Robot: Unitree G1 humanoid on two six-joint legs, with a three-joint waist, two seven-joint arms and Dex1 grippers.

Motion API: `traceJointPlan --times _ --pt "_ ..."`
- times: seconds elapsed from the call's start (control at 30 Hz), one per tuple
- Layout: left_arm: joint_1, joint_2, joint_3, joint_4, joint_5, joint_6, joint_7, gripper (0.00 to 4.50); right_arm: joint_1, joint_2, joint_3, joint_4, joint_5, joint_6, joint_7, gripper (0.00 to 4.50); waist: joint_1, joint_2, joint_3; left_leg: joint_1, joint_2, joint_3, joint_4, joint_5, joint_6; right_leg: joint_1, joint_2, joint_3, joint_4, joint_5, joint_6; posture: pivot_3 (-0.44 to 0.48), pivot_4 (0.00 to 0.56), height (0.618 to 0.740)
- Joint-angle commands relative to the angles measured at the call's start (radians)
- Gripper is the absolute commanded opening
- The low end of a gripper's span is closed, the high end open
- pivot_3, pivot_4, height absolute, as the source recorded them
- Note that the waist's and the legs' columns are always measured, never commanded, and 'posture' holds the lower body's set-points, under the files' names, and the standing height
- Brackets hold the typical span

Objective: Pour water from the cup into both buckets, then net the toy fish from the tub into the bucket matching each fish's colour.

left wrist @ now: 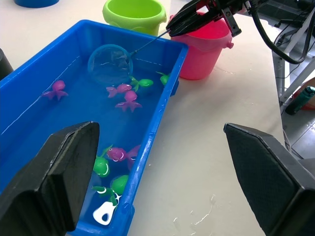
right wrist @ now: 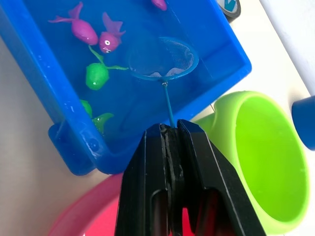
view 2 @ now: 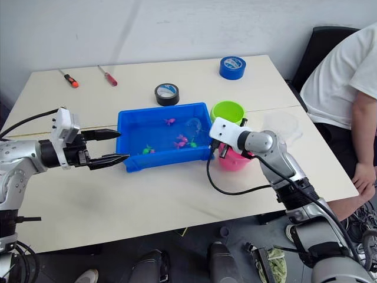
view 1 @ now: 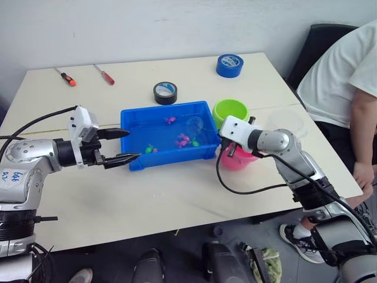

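Left gripper (view 1: 125,145): It hung well above the table beside the near left end of the tub. Its two black fingers were spread wide apart and held nothing.
Right gripper (right wrist: 170,129): Its two fingers were pressed together on the thin stick of the net. It sat above the pink bucket, at the right end of the tub.
Table (view 1: 177,194): One pale table, with a few water drops near the tub.
Tub (view 1: 136,160): One blue tub sat in the middle of the table with water in it.
Fish: I counted about nine in the tub. About four were pink (left wrist: 130,100) and about five were green (left wrist: 101,166). Some were bunched up, so the count is not sure.
Net (right wrist: 163,59): One net. Its round blue hoop was down in the tub, near the right end, close to some fish.
Buckets: Two. The pink bucket (left wrist: 204,49) stood by the tub's right end. The green bucket (view 1: 230,111) stood just behind it.
Cup (view 1: 287,122): One clear cup stood to the right of the buckets.
Tape rolls: Two. One black (view 1: 165,92), one blue (view 1: 230,65), farther back.
Screwdrivers: Two at the far left, one with an orange handle (view 1: 66,77) and one with a red handle (view 1: 105,75).
Person (view 1: 341,76): One person in a white shirt sat at the right.
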Motion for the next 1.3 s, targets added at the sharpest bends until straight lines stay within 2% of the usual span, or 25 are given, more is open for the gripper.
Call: traceJointPlan --times 0.03,0.73,1.03,1.3 --pt "0.003 0.006 0.026 -0.045 -0.024 0.005 0.010 4.42 0.004 0.001 -0.010 -0.018 -0.017 -0.033 0.012 0.00 -0.002 0.000 0.000 0.000 0.000 0.000 0.000 0.000 0.000 0.000 0.000 0.000 0.000 0.000 0.000 0.000 0.150 0.731" --pt "0.025 0.006 0.044 -0.079 -0.050 0.029 0.039 4.42 0.033 0.045 -0.018 -0.067 -0.025 -0.034 0.076 0.00 -0.004 0.000 0.000 0.000 0.000 0.000 0.000 0.000 -0.001 0.000 0.000 0.000 0.000 0.000 0.000 0.000 0.150 0.731" --pt "0.031 0.006 0.046 -0.079 -0.052 0.030 0.043 4.42 0.015 0.084 -0.087 -0.101 0.050 0.113 0.084 0.00 -0.003 0.000 0.000 0.000 0.000 0.000 0.000 0.001 -0.001 0.000 0.000 0.000 0.001 0.000 0.000 0.000 0.150 0.731" --pt "0.022 0.005 0.043 -0.064 -0.047 0.023 0.042 4.42 -0.016 0.092 -0.165 -0.171 0.182 0.327 0.128 0.00 -0.003 0.000 0.000 0.000 0.000 0.000 0.000 0.001 -0.001 0.000 0.000 0.000 0.001 0.000 0.000 0.000 0.150 0.731"
